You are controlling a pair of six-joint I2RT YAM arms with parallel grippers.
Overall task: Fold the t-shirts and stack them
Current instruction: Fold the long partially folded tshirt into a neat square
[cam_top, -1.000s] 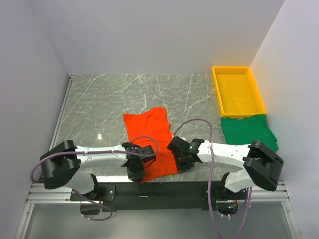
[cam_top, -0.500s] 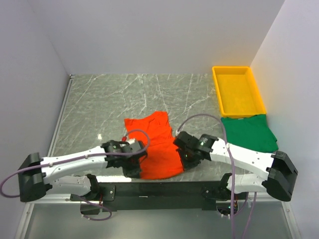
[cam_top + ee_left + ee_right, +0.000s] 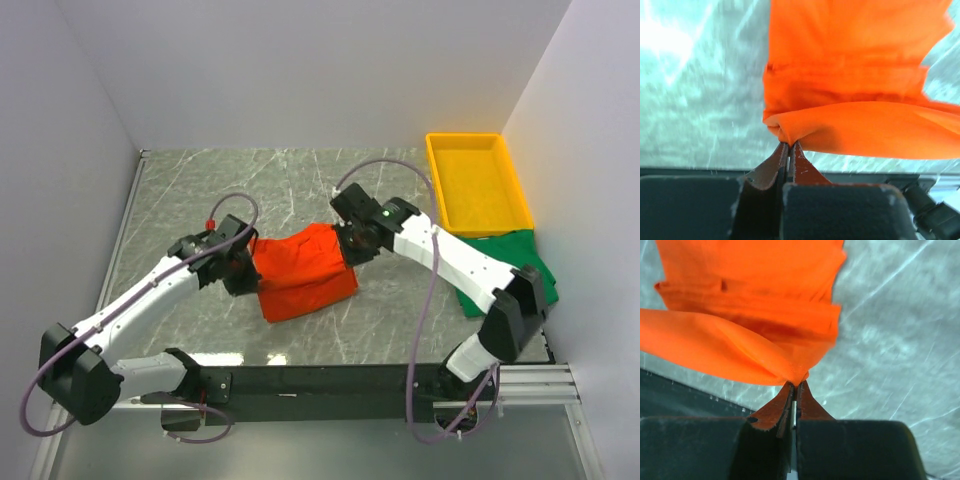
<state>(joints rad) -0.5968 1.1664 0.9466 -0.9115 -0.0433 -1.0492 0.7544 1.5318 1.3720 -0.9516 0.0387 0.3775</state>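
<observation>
The orange-red t-shirt (image 3: 303,270) lies folded over on the marble table's middle. My left gripper (image 3: 243,266) is shut on its left corner; in the left wrist view the cloth (image 3: 850,100) bunches at the fingertips (image 3: 788,145). My right gripper (image 3: 350,246) is shut on its right corner; in the right wrist view the cloth (image 3: 750,325) hangs from the fingertips (image 3: 796,385). Both held corners sit above the shirt's middle. The dark green t-shirt (image 3: 530,262) lies flat at the right, partly hidden by the right arm.
A yellow plastic tray (image 3: 476,182) stands at the back right, just beyond the green shirt. White walls close the back and both sides. The black base rail (image 3: 320,380) runs along the near edge.
Both grippers have carried the shirt's near edge away from the table's front towards the back, folding the shirt over itself. Both arms have stretched out farther.
</observation>
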